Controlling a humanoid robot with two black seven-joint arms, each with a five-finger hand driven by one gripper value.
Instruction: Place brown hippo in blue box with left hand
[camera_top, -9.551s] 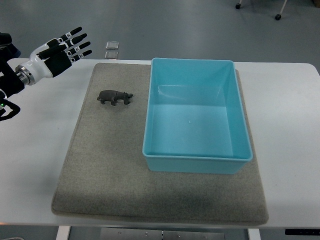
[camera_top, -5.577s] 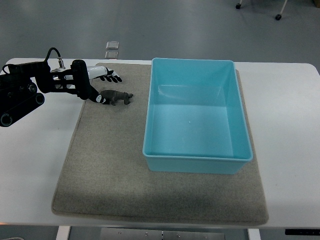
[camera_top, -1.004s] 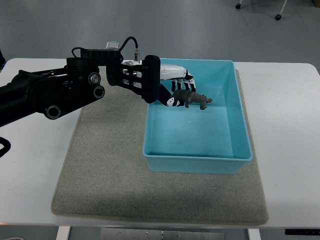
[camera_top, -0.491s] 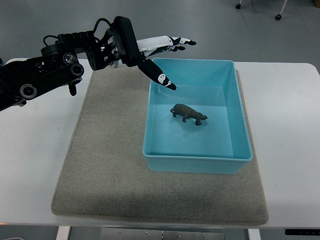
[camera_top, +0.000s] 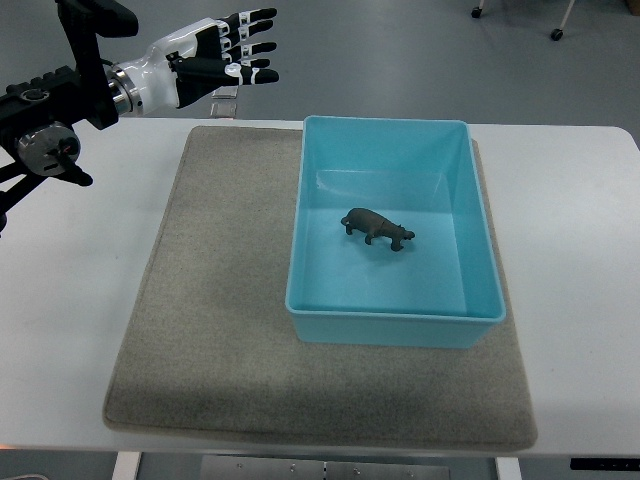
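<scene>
The brown hippo stands on the floor of the blue box, near the middle, its head toward the right. My left hand is open with fingers spread. It hangs high above the table's back left, well away from the box and holding nothing. Its arm comes in from the left edge. The right arm is out of view.
The blue box sits on a grey felt mat that covers most of the white table. A small clear object lies on the floor just behind the table's far edge.
The left hand has pulled back to the left and up, away from the box. The hippo lies where it was half a second ago, released into the box.
</scene>
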